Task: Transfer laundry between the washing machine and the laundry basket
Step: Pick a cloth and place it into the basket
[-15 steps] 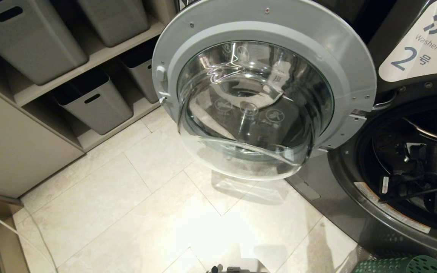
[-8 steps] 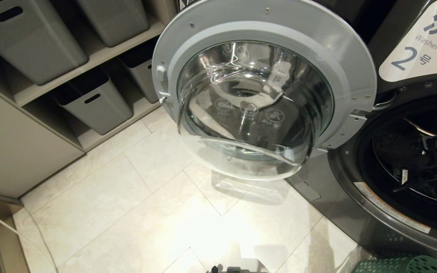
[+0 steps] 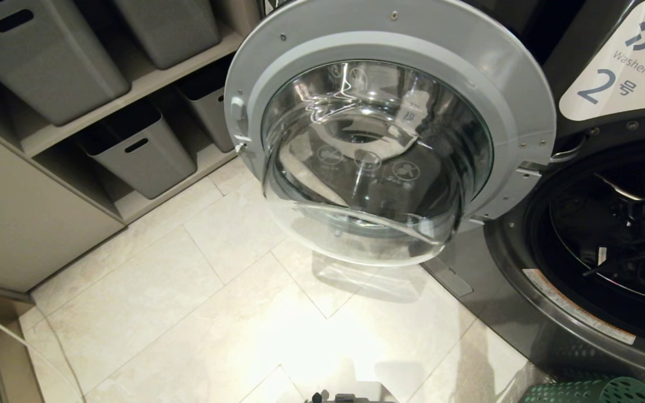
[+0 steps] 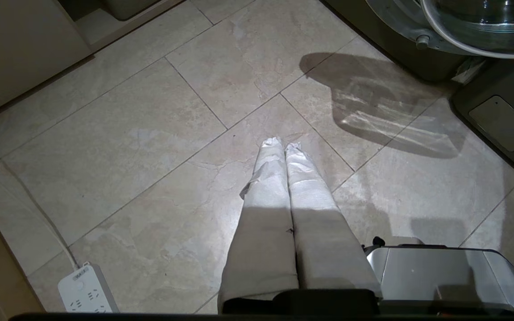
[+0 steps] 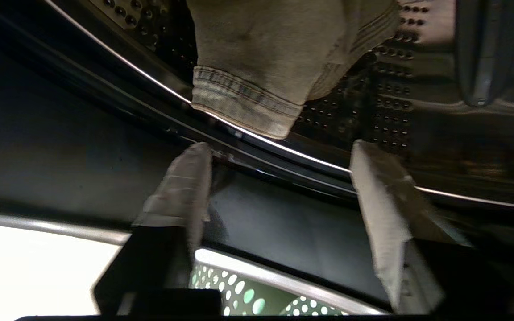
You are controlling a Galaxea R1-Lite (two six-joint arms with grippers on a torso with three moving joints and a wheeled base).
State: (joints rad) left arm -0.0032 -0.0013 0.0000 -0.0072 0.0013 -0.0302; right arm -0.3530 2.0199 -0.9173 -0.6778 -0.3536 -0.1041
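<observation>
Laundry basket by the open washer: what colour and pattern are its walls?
Green plastic laundry basket with round-holed walls; clearest in the head view, at the lower right.

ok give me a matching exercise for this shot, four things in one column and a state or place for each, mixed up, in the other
Things:
1. washer door
2. left pincer
3. right pincer
4. basket

States or places:
A. fingers spread apart at the drum's rim, a piece of laundry just beyond them
B. swung wide open
C. green, on the floor below the washer's opening
D. fingers pressed together over the floor tiles

Pairs: 1-B, 2-D, 3-A, 4-C
</observation>
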